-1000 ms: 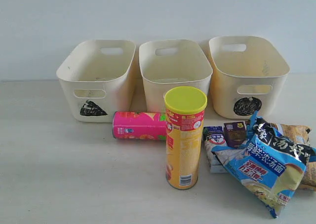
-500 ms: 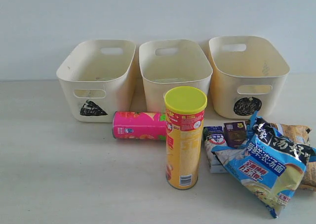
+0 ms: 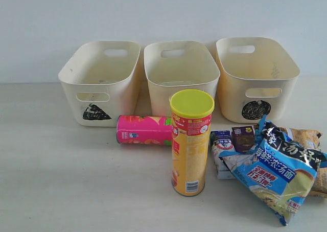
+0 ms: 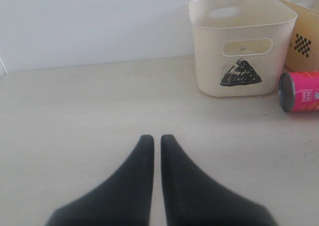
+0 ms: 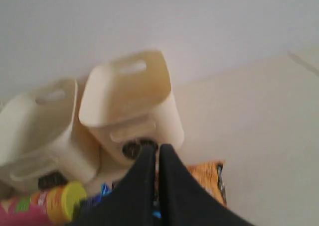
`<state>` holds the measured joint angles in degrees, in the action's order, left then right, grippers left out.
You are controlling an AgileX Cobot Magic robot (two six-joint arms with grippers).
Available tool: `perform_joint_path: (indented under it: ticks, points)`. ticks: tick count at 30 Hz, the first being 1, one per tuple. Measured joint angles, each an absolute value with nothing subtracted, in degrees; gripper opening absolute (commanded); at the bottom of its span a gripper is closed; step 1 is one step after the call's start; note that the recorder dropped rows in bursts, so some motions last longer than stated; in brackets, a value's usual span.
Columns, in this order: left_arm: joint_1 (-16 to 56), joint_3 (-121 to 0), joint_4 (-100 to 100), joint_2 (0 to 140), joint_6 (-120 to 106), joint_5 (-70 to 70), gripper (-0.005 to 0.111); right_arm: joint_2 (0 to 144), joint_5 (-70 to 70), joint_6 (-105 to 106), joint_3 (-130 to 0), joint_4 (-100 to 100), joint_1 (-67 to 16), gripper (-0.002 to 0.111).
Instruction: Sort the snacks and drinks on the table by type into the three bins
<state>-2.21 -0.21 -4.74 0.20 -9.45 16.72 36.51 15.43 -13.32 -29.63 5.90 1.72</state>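
Note:
Three cream bins stand in a row at the back: left bin (image 3: pixel 102 81) with a triangle mark, middle bin (image 3: pixel 180 71), right bin (image 3: pixel 255 76) with a round scribble. A yellow chip tube (image 3: pixel 190 142) stands upright in front. Behind it a pink tube (image 3: pixel 143 130) lies on its side. To the right lie a white-and-blue carton (image 3: pixel 222 147), a dark purple carton (image 3: pixel 243 138), a blue-white bag (image 3: pixel 278 173) and an orange-brown bag (image 3: pixel 311 145). Neither arm shows in the exterior view. My left gripper (image 4: pixel 152 139) is shut and empty over bare table. My right gripper (image 5: pixel 157 149) is shut, above the bags.
A pale wall runs behind the bins. Bare tabletop lies left of the tubes and in front of the left bin (image 4: pixel 239 42). The pink tube (image 4: pixel 299 90) shows at the edge of the left wrist view.

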Motion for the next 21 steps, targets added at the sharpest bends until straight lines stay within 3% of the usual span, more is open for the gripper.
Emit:
perform_joint_path:
  ticks: [10,15,17,19,20,21]
  points:
    - [-1.0,-0.2,-4.7,0.2,-9.4,16.7,0.004,61.7,44.4,27.6,-35.9,45.1,1.7,0.0]
    - [-0.2,-0.2,-4.7,0.2,-9.4,16.7,0.004,67.2,47.6,39.4,-36.0,63.1,1.7,0.002]
    - [-0.2,-0.2,-4.7,0.2,-9.4,16.7,0.004,67.3,46.4,39.9,-36.1,64.9,1.7,0.012]
    - [-0.2,-0.2,-4.7,0.2,-9.4,16.7,0.004,67.5,45.1,38.9,-36.2,64.9,1.7,0.031]
    - [-0.2,-0.2,-4.7,0.2,-9.4,16.7,0.004,67.6,44.4,38.3,-36.2,64.6,1.7,0.044]
    - [-0.2,-0.2,-4.7,0.2,-9.4,16.7,0.004,67.6,44.1,38.0,-36.2,64.5,1.7,0.067]
